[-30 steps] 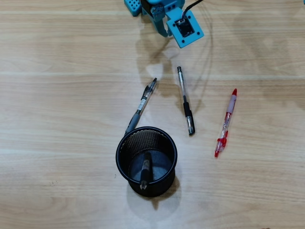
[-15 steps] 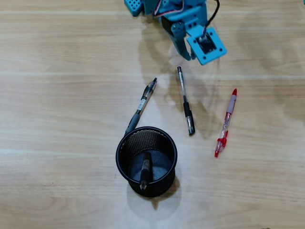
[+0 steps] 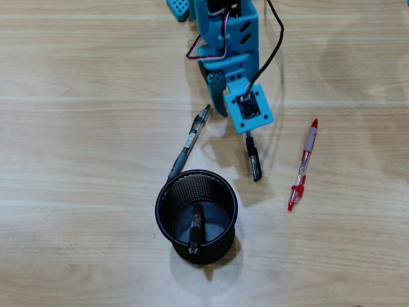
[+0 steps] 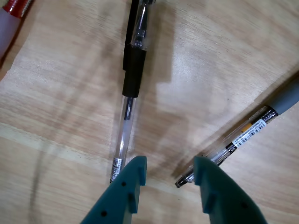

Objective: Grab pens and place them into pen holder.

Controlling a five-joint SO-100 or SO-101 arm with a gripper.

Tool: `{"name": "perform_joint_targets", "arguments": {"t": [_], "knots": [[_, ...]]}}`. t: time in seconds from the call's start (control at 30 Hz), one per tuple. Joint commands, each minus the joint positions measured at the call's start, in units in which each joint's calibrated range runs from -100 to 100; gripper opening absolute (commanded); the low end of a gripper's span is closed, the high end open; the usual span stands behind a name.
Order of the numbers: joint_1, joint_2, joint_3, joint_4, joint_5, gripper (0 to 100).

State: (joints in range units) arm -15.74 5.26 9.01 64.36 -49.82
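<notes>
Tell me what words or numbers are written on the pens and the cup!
Pen beside the cup: a white sticker with a barcode and tiny print, too small and blurred to read.
Middle black pen: a small label at its end near the end effector, unreadable.
Red pen: no writing can be made out.
Pen holder: no label visible.

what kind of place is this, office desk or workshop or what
Probably a desk or hobby tabletop: a pale wood-grain table, a black mesh pen holder with loose pens beside it, such as the red pen, and a small blue arm's gripper.
</notes>
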Motion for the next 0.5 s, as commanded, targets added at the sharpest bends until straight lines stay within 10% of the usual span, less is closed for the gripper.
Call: {"name": "perform_joint_targets", "arguments": {"t": [0.0, 0.47], "knots": [[0.0, 1.6, -4.6, -0.8, 0.0, 14], [-7.1, 9.1, -5.4, -7.2, -2.7, 15]]}}
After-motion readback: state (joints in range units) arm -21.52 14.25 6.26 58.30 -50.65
